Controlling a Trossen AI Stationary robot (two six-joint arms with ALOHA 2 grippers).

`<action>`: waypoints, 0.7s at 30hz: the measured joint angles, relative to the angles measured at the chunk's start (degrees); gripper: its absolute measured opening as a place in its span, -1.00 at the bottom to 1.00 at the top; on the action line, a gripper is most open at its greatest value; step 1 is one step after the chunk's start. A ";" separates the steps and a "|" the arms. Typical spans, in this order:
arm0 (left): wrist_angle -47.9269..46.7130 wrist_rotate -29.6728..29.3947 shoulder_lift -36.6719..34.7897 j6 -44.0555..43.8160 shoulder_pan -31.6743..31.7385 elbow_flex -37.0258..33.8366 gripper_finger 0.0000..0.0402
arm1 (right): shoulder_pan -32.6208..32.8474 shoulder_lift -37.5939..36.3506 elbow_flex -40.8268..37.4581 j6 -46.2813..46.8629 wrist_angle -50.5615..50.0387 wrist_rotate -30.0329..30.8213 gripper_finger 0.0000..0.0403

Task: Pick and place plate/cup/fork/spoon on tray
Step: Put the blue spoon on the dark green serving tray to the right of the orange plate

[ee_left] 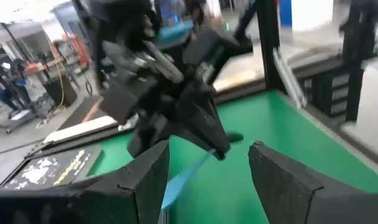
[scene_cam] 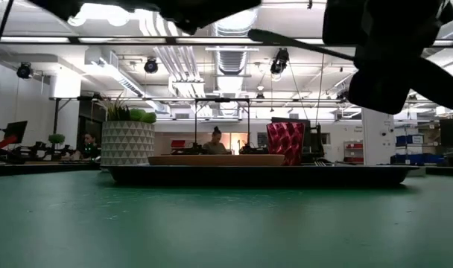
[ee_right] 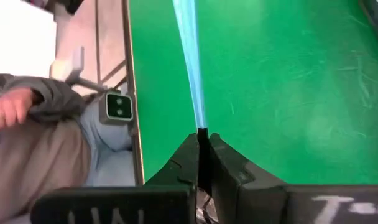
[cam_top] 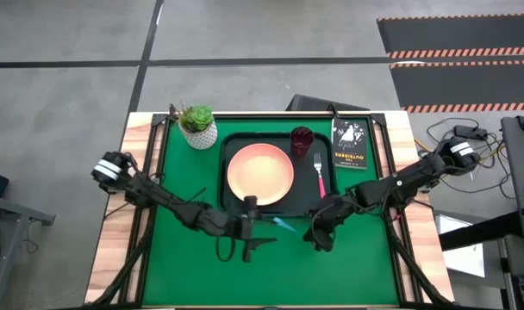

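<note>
The salmon-pink plate (cam_top: 260,172), the maroon cup (cam_top: 302,139) and the pink-handled fork (cam_top: 320,176) lie on the dark tray (cam_top: 230,145). My right gripper (cam_top: 312,231) is near the tray's near edge and is shut on the spoon (cam_top: 284,226), whose light blue handle (ee_right: 190,56) points toward my left gripper (cam_top: 260,227). My left gripper is open. The handle's free end (ee_left: 179,177) reaches between its fingers, close to one finger (ee_left: 148,180); I cannot tell whether it touches. In the low view both grippers are well above the table. My right gripper pinches the spoon between its two fingers at the dark part (ee_right: 202,132) where the blue handle ends. The handle sticks straight out past the fingertips, toward the table's left. The spoon (scene_cam: 286,41) is lifted clear of the table and about level.
A white pot with a green plant (cam_top: 197,127) stands at the tray's far left corner. A black booklet (cam_top: 349,144) lies right of the tray. A person's hand and sleeve (ee_right: 18,106) show beyond the table's edge. Bare green mat (cam_top: 193,267) lies near the front.
</note>
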 joint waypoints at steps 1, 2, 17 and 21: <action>-2.36 -0.12 0.88 0.54 0.07 1.70 0.00 | -0.35 0.17 0.00 0.69 0.02 -0.35 -0.94; -4.32 -0.31 1.62 1.25 0.09 3.30 0.00 | -0.62 0.29 0.00 1.34 0.16 -0.76 -0.94; -8.08 -3.30 11.53 6.53 3.15 11.49 0.00 | -1.59 0.40 -0.05 7.01 3.27 -4.01 -0.94; -8.66 -3.53 13.59 7.53 3.65 11.53 -0.04 | -1.58 0.36 -0.04 7.11 4.17 -4.36 -0.94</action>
